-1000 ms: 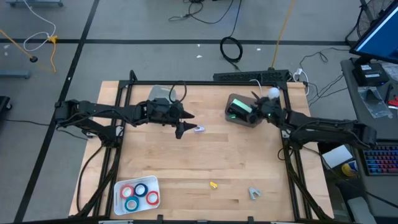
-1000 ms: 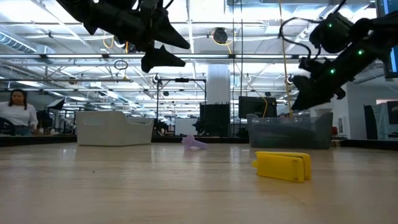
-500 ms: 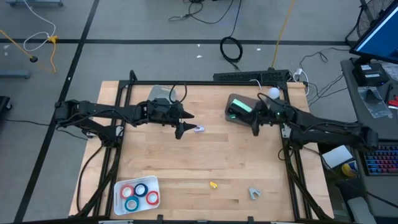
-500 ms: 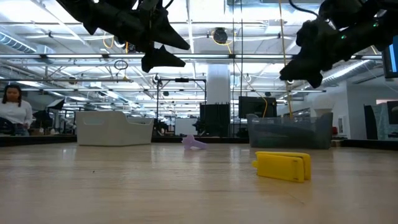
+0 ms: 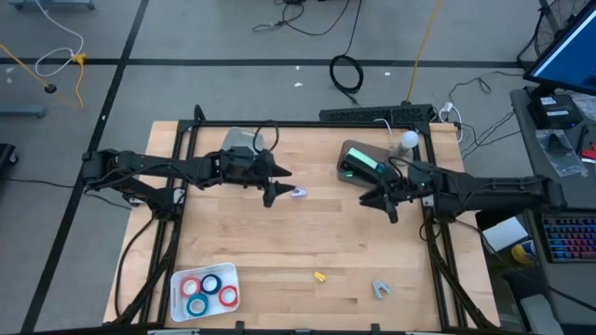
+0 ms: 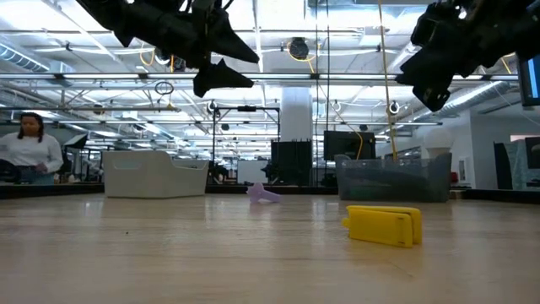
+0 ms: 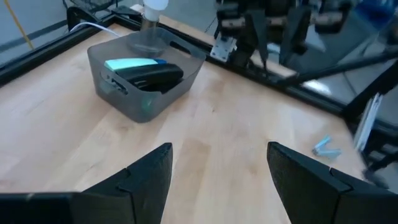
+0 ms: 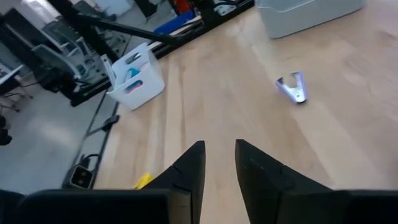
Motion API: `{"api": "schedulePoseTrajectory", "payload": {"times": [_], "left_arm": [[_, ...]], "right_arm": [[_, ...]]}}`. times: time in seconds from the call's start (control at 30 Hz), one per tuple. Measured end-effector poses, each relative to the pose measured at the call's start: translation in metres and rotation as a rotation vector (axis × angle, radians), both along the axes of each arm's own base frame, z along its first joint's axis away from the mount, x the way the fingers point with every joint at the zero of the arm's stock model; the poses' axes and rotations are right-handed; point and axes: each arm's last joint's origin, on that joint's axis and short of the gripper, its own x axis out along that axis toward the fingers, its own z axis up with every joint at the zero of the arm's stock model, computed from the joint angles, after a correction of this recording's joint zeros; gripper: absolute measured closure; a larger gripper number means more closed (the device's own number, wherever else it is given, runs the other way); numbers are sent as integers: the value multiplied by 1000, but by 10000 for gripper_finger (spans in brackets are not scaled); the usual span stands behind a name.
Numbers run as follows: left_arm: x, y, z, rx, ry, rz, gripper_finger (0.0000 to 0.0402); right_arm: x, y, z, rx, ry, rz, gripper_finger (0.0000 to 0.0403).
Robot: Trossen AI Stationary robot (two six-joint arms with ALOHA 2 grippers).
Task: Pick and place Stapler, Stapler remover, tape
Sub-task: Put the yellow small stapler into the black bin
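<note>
Lying flat: yellow stapler (image 6: 384, 225) remover | long axis L-R, low view

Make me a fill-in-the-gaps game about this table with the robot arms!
1. The white tray holds ____ tape rolls.
2. The grey bin has the ____ inside it.
3. The left claw stands ____ and holds nothing.
Missing words: four; stapler; open.

L gripper (image 5: 271, 194) jaws wide, R gripper (image 5: 389, 210) narrowly parted, both aloft
</note>
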Motion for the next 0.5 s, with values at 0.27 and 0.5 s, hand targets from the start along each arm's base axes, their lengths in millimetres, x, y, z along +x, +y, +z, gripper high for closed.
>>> {"api": "schedulePoseTrajectory", "payload": {"times": [0.27, 0.5], "left_arm": [[6, -19, 10, -50, -66, -65, 135], [10, -58, 37, 40, 51, -73, 135]], "right_arm": [[-9, 3, -5, 64, -16, -8, 324], [-21, 4, -21, 92, -28, -54, 324]]}}
